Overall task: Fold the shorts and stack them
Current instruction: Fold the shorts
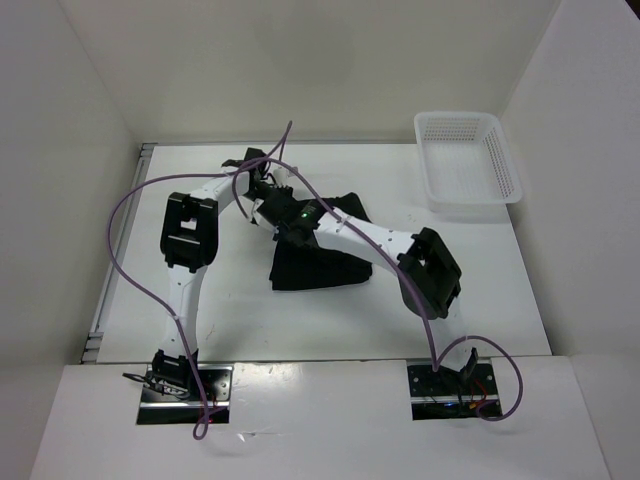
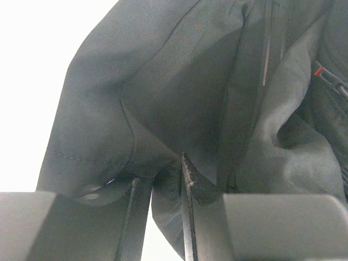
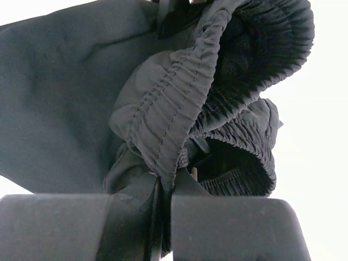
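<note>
At the near edge of the white table (image 1: 500, 300), your two arm bases sit side by side, with thin purple cables (image 1: 122, 220) looping up off them. Both arms reach in toward the middle and meet over the plain black soft fabric shorts (image 1: 320, 265), which lie bunched up around the centre of the table.

Your right gripper (image 3: 162, 201) is clamped tight on the gathered elastic waistband (image 3: 163, 125), with basically no gap between the fingers and the ribbed band curling up and over above them. From the top view it sits at the left end of the shorts (image 3: 65, 98).

Just beyond it, your left gripper (image 2: 163, 196) is pinched down to a narrow slot with a fold of the shorts (image 2: 179, 81) caught in it, and the cloth drapes up and away from the fingers (image 2: 188, 217).

Off in the far right corner, well apart from everything, there's the white mesh plastic basket (image 1: 505, 165).
</note>
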Motion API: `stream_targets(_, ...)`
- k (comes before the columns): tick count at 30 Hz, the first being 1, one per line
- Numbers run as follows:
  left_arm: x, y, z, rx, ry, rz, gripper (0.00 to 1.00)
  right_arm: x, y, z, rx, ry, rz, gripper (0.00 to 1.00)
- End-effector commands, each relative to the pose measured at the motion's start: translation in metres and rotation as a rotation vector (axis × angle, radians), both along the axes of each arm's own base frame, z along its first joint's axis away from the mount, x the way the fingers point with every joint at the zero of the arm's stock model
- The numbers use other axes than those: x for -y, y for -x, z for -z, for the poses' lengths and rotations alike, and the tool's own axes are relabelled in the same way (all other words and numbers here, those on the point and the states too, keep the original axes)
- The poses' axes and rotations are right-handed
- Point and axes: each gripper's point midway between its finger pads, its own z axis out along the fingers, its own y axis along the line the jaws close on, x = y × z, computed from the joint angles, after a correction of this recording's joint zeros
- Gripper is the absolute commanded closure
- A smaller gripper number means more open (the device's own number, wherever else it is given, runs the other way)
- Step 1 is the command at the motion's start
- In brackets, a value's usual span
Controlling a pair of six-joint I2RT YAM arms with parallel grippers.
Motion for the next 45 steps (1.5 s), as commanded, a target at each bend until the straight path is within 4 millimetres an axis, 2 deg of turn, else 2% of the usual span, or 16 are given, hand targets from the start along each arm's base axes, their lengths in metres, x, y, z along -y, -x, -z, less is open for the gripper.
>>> stream_targets(1,-0.015,-0.001,0.032,-0.011,-0.087,-0.001,0.65,-0.004,0.004,-0.002,0.014,0.001,-0.018,1.00)
stream_targets(6,-0.018,-0.005,0.029,0.003,-0.108,-0.008,0.57,-0.003,0.005,-0.009,0.023,-0.027,-0.004,0.98)
stream_targets(7,-0.018,-0.005,0.029,0.003,-0.108,-0.008,0.57,-0.005,0.006,-0.008,0.017,-0.032,-0.008,0.79)
stream_targets(10,-0.025,-0.008,0.032,0.007,-0.133,-0.023,0.56,-0.027,0.008,-0.027,0.007,-0.133,-0.023,0.40)
stream_targets(12,-0.026,-0.012,0.030,0.018,-0.139,-0.027,0.56,-0.047,0.012,-0.054,-0.020,-0.245,-0.056,0.27)
stream_targets(14,-0.026,-0.012,0.030,0.018,-0.140,-0.027,0.56,-0.072,0.027,-0.093,-0.054,-0.392,-0.105,0.21)
stream_targets(16,-0.027,-0.010,0.030,0.009,-0.142,-0.026,0.56,-0.082,0.033,-0.127,-0.056,-0.502,-0.125,0.20)
stream_targets(19,-0.030,-0.012,0.029,0.015,-0.166,-0.033,0.53,-0.078,0.027,-0.144,0.011,-0.542,-0.098,0.25)
stream_targets(20,-0.029,-0.016,0.021,0.038,-0.161,-0.035,0.53,-0.064,0.024,-0.136,0.021,-0.522,-0.067,0.28)
stream_targets(22,-0.033,-0.020,0.015,0.061,-0.183,-0.044,0.53,-0.042,0.010,-0.116,0.023,-0.478,-0.007,0.45)
stream_targets(23,-0.033,-0.021,0.007,0.076,-0.179,-0.045,0.52,-0.022,-0.005,-0.113,0.025,-0.477,0.052,0.49)
stream_targets(26,-0.031,-0.019,0.002,0.074,-0.169,-0.042,0.52,0.009,-0.022,-0.085,-0.013,-0.443,0.120,0.46)
stream_targets(34,-0.031,-0.019,-0.019,0.099,-0.164,-0.045,0.50,0.011,-0.023,-0.038,-0.104,-0.407,0.154,0.37)
stream_targets(40,-0.034,-0.023,-0.025,0.122,-0.179,-0.053,0.44,0.012,-0.030,-0.026,-0.093,-0.381,0.174,0.33)
stream_targets(43,-0.042,-0.036,-0.035,0.169,-0.194,-0.080,0.24,0.005,-0.030,-0.024,-0.066,-0.366,0.163,0.33)
stream_targets(45,-0.048,-0.048,-0.060,0.234,-0.181,-0.102,0.00,0.007,-0.031,-0.017,-0.047,-0.338,0.177,0.36)
